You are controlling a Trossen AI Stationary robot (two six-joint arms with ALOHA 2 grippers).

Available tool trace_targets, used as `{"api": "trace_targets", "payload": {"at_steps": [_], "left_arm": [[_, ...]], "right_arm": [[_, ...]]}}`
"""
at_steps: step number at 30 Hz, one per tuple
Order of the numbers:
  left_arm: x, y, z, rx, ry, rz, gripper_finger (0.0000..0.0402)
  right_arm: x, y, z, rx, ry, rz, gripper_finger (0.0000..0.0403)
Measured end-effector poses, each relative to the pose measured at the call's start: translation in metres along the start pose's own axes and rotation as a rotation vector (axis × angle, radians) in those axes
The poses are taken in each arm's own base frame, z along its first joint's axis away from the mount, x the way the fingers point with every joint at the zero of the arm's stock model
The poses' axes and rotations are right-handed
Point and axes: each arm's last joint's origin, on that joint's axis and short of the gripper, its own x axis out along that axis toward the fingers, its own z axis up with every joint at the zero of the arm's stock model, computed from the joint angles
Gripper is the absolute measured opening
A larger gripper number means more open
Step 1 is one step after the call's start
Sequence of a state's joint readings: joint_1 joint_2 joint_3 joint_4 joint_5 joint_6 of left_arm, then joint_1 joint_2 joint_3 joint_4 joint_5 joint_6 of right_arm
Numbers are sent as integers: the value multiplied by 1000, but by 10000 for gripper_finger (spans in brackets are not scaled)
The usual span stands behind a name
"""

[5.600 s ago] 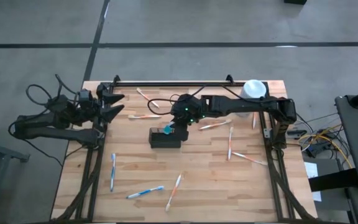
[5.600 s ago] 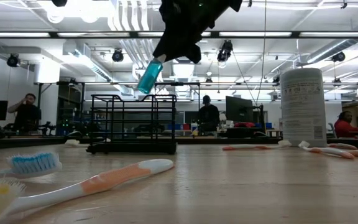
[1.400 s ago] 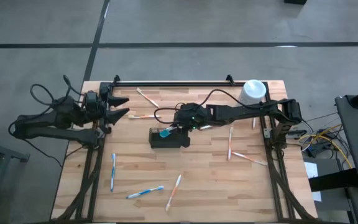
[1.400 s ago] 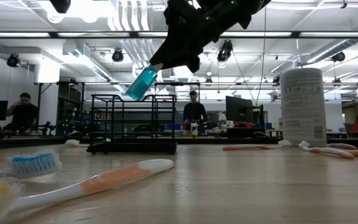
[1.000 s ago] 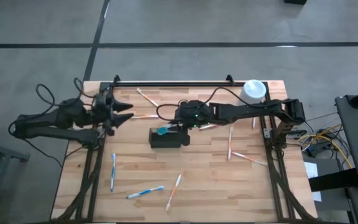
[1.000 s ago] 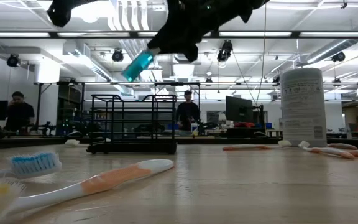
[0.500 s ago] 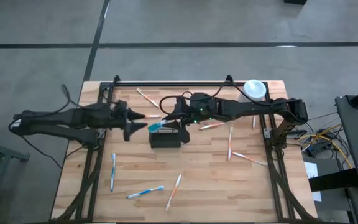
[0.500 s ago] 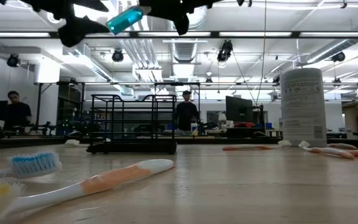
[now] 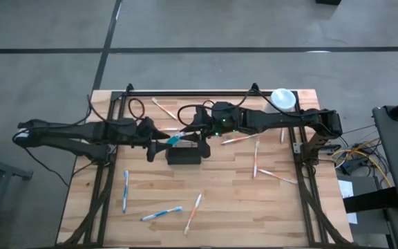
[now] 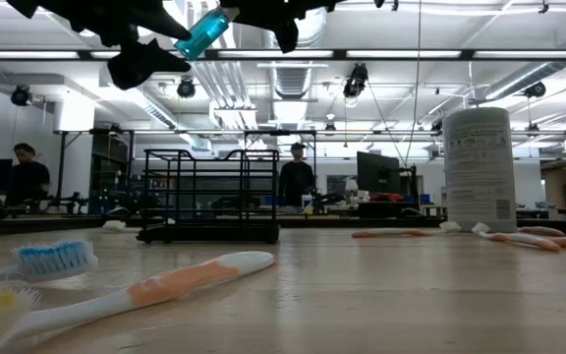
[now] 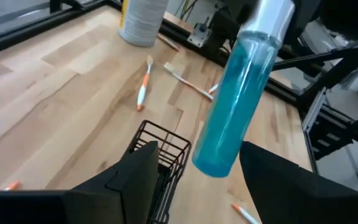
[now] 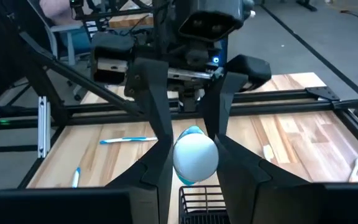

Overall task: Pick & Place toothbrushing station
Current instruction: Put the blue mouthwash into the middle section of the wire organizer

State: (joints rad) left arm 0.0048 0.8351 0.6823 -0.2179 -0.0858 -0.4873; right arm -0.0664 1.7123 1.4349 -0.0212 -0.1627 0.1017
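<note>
1. Now the toothbrushing station [image 9: 184,153], a small black wire-mesh basket, stands on the wooden table [image 9: 226,207] just below both claws, under the point where they meet.
2. Above it the right gripper [image 9: 193,135] pinches the capped end of a teal tube [image 9: 176,139], which hangs in the air with its free end pointing toward the other arm.
3. That free end lies between the spread fingers of the left gripper [image 9: 159,142], whose jaws flank it without yet closing; the left wrist view shows the tube [image 11: 238,99] standing clear of both fingers, the basket's rim [image 11: 160,152] underneath.
4. By my reading, the step in hand is a handover in mid-air, or a joint guiding of the tube toward the basket.
5. Next, the left claw would need to close squarely on the tube before the right one lets go; otherwise it may slip or tip.
6. Farther out, toothbrushes [image 9: 125,190] lie scattered on the table, and a white-topped canister [image 9: 282,100] stands well beyond the right claw, near a corner.
</note>
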Motion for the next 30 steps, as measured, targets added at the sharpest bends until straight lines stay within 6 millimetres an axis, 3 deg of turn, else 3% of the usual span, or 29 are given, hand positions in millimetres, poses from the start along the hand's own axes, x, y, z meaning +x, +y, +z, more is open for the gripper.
{"api": "trace_targets", "payload": {"at_steps": [10,24,30], "left_arm": [[9,-2,1,3,-2,-24,223],[7,-3,1,21,1,-48,93],[7,-3,1,24,5,-54,93]], "right_arm": [[0,0,0,3,0,5,96],[0,0,0,0,3,5,96],[0,1,0,-4,3,7,96]]}}
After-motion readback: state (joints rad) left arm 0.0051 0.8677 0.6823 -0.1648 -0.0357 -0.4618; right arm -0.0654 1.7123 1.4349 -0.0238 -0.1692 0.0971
